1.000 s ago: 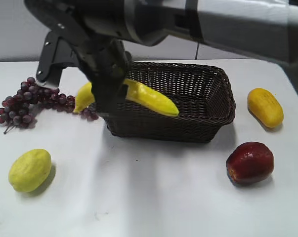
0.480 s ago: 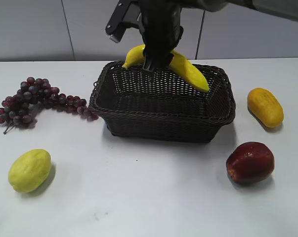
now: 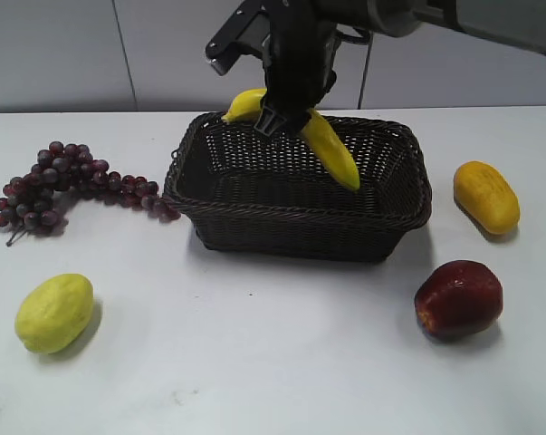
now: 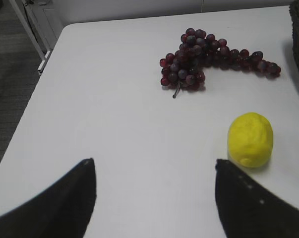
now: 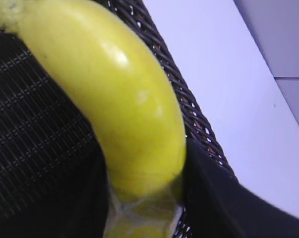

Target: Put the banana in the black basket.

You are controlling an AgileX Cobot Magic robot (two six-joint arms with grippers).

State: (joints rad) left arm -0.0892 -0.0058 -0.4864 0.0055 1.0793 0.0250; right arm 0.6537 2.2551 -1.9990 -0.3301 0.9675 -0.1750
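Note:
My right gripper [image 3: 286, 116] is shut on the banana [image 3: 331, 151], a long bright-yellow fruit. It holds the banana over the black basket [image 3: 282, 222], near the far rim, with the banana's right end tilted down into the basket. In the right wrist view the banana [image 5: 124, 109] sits between the dark fingers, over the basket's woven wall [image 5: 25, 144]. My left gripper [image 4: 154, 166] is open and empty above bare table; it does not show in the exterior view.
Dark red grapes [image 3: 64, 181] lie left of the basket, also in the left wrist view [image 4: 209, 62]. A yellow-green lemon [image 3: 55, 311] sits front left, and near my left gripper [image 4: 250, 139]. A red apple [image 3: 458, 297] and an oval yellow-orange fruit [image 3: 486, 196] lie right.
My right gripper carried the banana from the basket's left front up and over to its far rim, then lowered it a little, tilting its right end further down into the basket.

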